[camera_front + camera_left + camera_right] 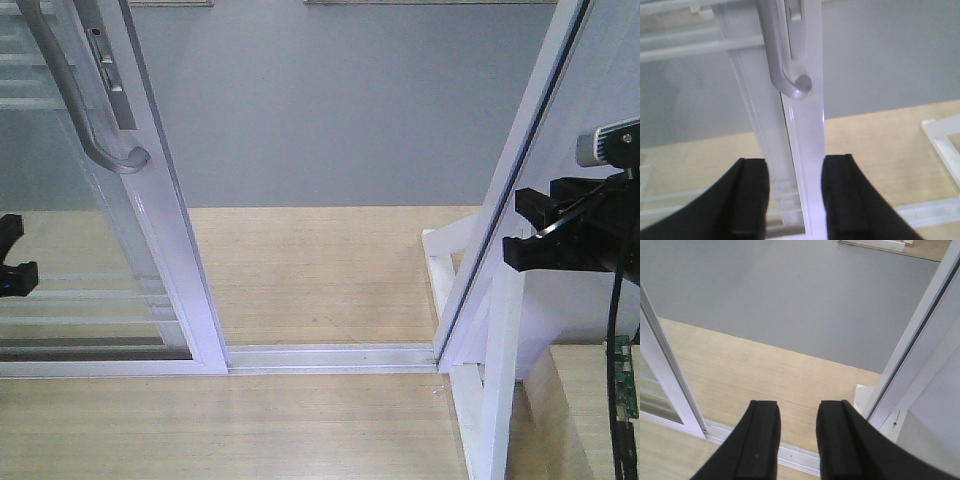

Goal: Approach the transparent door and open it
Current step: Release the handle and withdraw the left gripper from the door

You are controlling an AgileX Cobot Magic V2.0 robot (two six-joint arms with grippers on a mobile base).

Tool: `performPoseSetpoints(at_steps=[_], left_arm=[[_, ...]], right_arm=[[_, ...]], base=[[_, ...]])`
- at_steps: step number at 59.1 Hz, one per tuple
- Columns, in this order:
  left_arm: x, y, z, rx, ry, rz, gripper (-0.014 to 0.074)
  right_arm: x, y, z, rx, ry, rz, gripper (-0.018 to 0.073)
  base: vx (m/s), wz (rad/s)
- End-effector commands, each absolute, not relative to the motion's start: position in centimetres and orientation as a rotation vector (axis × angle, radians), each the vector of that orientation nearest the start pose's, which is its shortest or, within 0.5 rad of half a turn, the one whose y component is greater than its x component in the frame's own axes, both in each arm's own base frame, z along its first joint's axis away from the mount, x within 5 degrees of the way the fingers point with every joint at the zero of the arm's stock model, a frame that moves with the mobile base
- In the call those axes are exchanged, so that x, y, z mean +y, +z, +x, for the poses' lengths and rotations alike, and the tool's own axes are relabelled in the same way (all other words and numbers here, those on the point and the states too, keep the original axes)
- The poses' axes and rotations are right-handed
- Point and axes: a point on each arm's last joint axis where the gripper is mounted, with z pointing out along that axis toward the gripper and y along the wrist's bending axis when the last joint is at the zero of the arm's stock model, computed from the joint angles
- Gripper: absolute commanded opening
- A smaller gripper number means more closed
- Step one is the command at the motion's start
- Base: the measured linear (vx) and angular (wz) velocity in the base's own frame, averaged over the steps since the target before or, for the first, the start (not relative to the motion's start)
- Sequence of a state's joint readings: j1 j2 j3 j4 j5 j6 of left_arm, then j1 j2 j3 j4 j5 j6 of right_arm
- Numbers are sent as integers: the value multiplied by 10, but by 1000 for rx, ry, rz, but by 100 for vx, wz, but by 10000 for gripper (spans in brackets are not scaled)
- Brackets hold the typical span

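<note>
The left gripper's (795, 200) two black fingers (747, 200) stand spread, one on each side of the white stile (805, 125) of the transparent door (70, 260); whether either pad touches the frame I cannot tell. The right gripper's (797, 440) fingers (760, 440) are parted too, with nothing between them, and point out over the wooden floor (765, 370) through the doorway.

From the front view, the door sits at the left of the scene, slid aside so that a wide gap lies between its stile and the slanting white frame post (520, 190) on the right. Thin white bars cross the glass low down. The curved grey pull handle (90, 110) hangs on the stile near the top of the picture, its hooked lower end turned toward the opening; in the left wrist view that same hook (792, 82) sits above and between the fingers. A white floor track (330, 357) runs along the threshold from the door's foot to the post. Beyond it the light wood gives way to a grey floor (340, 100) farther off. At the right edge, part of the black right arm is seen beside the post, with a dark cable hanging down.
</note>
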State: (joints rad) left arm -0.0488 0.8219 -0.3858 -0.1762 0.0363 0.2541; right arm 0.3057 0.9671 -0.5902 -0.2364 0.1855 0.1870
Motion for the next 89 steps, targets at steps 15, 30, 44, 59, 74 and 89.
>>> performPoseSetpoints(at_steps=[15, 30, 44, 59, 74, 89], left_arm=[[-5, 249, 89, 1600, 69, 152, -8], [-3, 193, 57, 1520, -56, 25, -7], [-4, 184, 57, 1640, -65, 35, -7], [-4, 184, 57, 1641, -64, 37, -7], [-4, 184, 57, 1641, -64, 37, -7], [-4, 184, 57, 1641, -64, 37, -7]], right_arm=[[58, 303, 193, 1907, 133, -333, 281], [57, 303, 193, 1914, 131, -333, 281], [57, 301, 192, 1930, 126, -333, 281], [57, 301, 192, 1933, 125, -333, 281], [57, 301, 192, 1929, 126, -333, 281], [33, 284, 158, 1892, 157, -159, 270]], base=[[0, 0], [0, 0], [0, 0], [0, 0], [0, 0], [0, 0]])
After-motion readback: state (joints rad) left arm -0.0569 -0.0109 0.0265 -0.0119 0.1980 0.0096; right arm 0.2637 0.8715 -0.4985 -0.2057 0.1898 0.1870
